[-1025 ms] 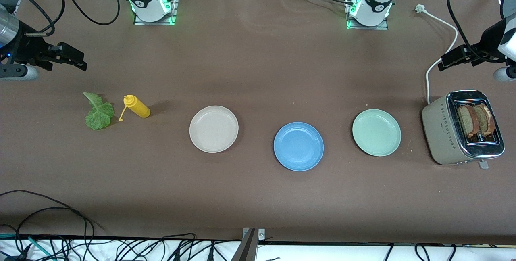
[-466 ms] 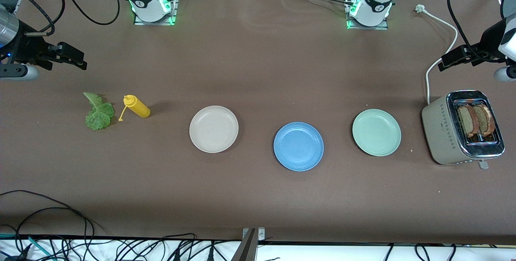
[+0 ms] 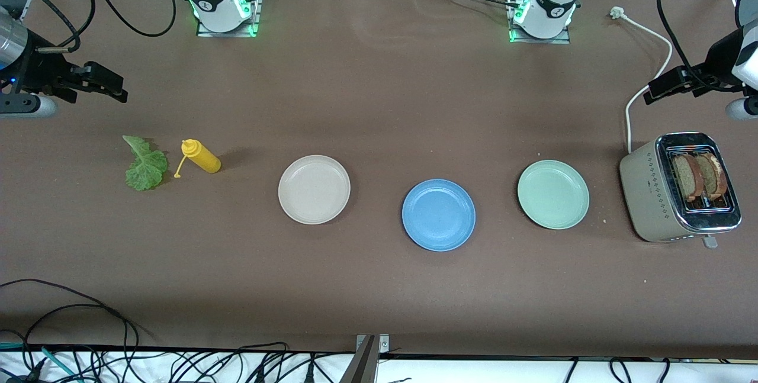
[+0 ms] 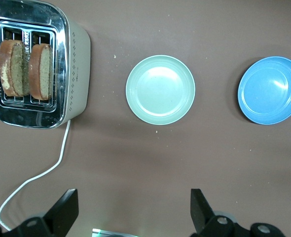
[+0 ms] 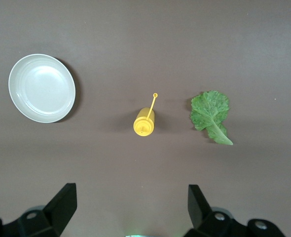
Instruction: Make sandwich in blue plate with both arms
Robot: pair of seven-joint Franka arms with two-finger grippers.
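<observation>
The blue plate [image 3: 438,215] [image 4: 270,90] lies empty in the middle of the table. Two brown bread slices [image 3: 702,177] [image 4: 26,68] stand upright in the toaster's slots at the left arm's end. A green lettuce leaf [image 3: 144,165] [image 5: 210,114] lies flat on the table at the right arm's end. My left gripper [image 3: 654,92] [image 4: 133,212] hangs open and empty above the table, beside the toaster. My right gripper [image 3: 118,90] [image 5: 131,210] hangs open and empty above the bare table, close to the lettuce. Both arms wait.
The beige toaster [image 3: 651,193] has a white cord [image 3: 636,99] trailing toward the left arm's base. A mint-green plate [image 3: 553,194] and a beige-white plate [image 3: 314,189] flank the blue one. A yellow squeeze bottle [image 3: 201,156] lies beside the lettuce.
</observation>
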